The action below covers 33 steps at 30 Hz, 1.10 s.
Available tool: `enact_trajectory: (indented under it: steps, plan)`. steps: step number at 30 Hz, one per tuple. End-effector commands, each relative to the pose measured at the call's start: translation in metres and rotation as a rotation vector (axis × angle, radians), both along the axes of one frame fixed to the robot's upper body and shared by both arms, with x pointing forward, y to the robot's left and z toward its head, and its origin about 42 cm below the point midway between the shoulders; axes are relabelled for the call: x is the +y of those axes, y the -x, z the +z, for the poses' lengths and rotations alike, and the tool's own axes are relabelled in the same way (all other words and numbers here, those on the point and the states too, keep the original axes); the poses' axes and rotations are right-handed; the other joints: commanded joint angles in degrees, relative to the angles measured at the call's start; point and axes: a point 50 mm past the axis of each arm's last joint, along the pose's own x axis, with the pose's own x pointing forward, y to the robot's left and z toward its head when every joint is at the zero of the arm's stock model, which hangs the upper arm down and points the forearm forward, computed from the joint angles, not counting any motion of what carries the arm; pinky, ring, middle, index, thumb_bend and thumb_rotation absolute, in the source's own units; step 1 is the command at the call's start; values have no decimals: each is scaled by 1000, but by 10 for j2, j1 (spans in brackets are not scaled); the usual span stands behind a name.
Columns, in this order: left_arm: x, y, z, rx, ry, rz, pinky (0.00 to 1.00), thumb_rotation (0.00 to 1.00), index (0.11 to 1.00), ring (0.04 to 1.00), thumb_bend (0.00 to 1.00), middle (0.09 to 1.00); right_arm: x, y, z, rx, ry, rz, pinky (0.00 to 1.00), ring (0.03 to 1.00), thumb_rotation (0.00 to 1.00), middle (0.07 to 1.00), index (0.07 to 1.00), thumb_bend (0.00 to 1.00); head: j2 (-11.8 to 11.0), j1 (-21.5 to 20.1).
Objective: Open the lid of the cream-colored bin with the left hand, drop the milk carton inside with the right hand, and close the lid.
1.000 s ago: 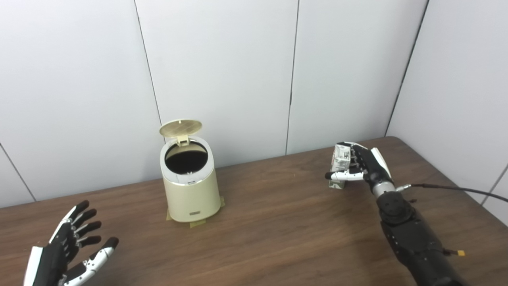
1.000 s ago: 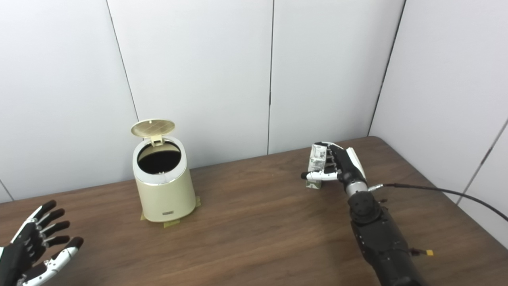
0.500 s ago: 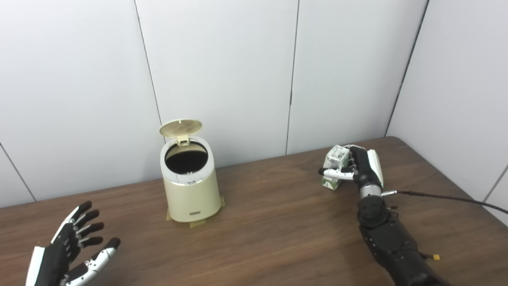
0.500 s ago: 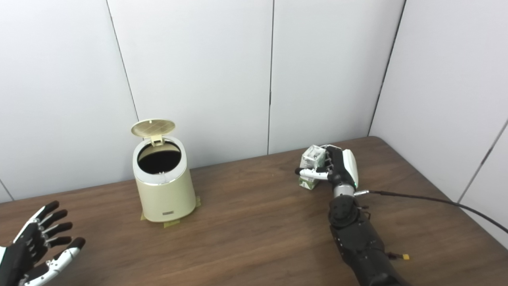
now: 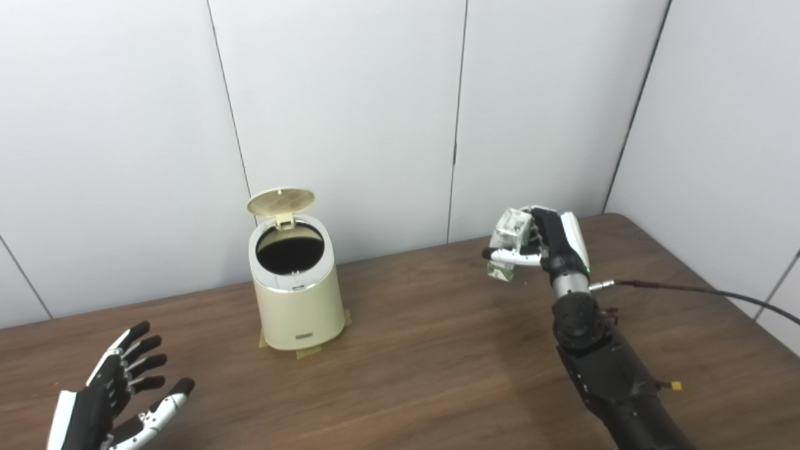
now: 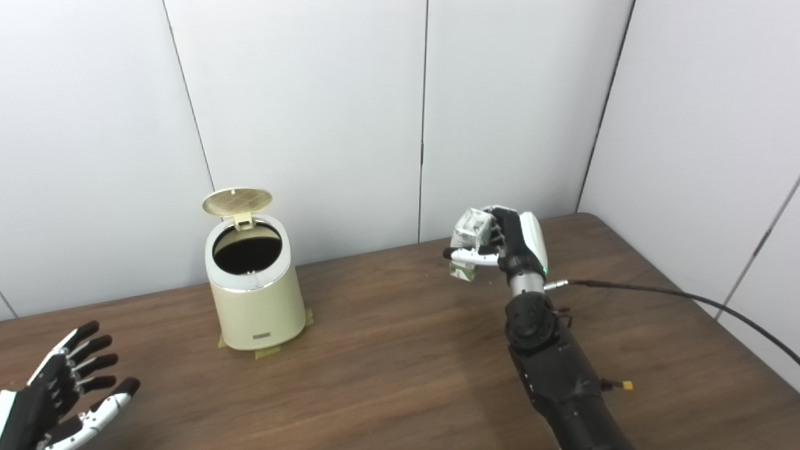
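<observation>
The right hand (image 5: 550, 244) sits right of centre in the frame, its fingers and thumb wrapped around the milk carton (image 5: 509, 240), which it holds tilted above the brown table (image 5: 437, 375). The carton is clear of the tabletop, with its green-printed base showing below the thumb. A black cable (image 5: 700, 290) runs from the wrist toward the right edge of the frame.

The cream-colored bin (image 5: 297, 287) stands left of centre, well apart from the carton, on pieces of tape stuck to the table. Its round lid (image 5: 281, 201) is swung up on the rear hinge and stands upright against the white wall panels, leaving the dark opening exposed.

The left hand (image 5: 115, 400) is in the lower left corner, palm facing inward with fingers spread and holding nothing, well apart from the bin.
</observation>
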Motion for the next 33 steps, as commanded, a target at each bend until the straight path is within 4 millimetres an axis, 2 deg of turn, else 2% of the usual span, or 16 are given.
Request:
enact_trajectory:
  steps: [1, 11, 17, 26, 33]
  plan:
    - [-3, -8, 15, -87, -13, -10, 677, 41, 885, 771, 578, 830, 16, -14, 54, -124, 19, 66, 342, 389, 0, 452, 527, 522, -1, 5]
    - [-16, -9, 10, -79, -18, -13, 659, 136, 867, 767, 610, 831, 67, -10, 94, -135, 24, 218, 319, 367, 0, 443, 527, 523, -8, 50]
    - [-27, -10, 8, -82, -19, -17, 662, 172, 866, 767, 630, 831, 110, 2, 117, -154, 34, 315, 314, 362, 0, 452, 522, 524, -10, 77]
    - [-40, -10, 8, -78, -6, 0, 670, 199, 870, 783, 634, 844, 161, 11, 123, -156, -14, 413, 307, 344, 0, 443, 531, 522, -12, 111]
    - [-47, -10, 8, -90, -1, -4, 659, 185, 867, 768, 629, 837, 183, 15, 112, -139, -57, 463, 309, 353, 0, 441, 531, 522, -12, 131]
